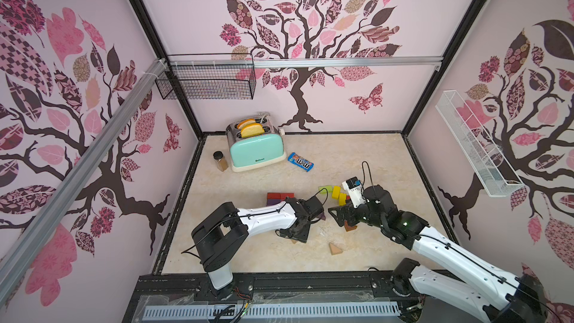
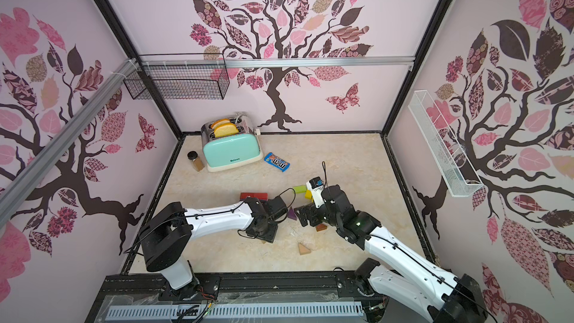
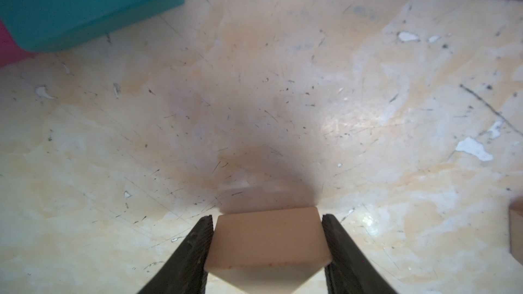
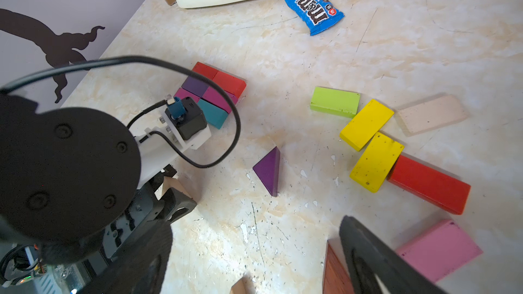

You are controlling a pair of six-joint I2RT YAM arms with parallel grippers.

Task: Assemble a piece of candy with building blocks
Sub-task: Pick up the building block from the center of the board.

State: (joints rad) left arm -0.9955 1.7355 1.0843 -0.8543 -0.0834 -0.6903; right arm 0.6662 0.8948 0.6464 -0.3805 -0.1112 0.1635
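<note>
Left wrist view: the left hand [image 3: 267,219] grips a tan triangle [image 3: 266,238] low at the counter [image 3: 283,80], near the packed cluster [image 4: 215,91] of red, purple, magenta and teal blocks but not touching it. The right hand [image 4: 254,253] gapes empty. Well apart from the cluster, a purple triangle [image 4: 267,171], green block [image 4: 334,101], yellow blocks [image 4: 366,124], red block [image 4: 430,183] and pink block [image 4: 438,250] lie loose, so I judge the candy about half built.

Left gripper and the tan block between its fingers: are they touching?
Touching. The left wrist view shows the left gripper with its fingers pressed against opposite sides of the tan block, with no gap visible along either side.
</note>
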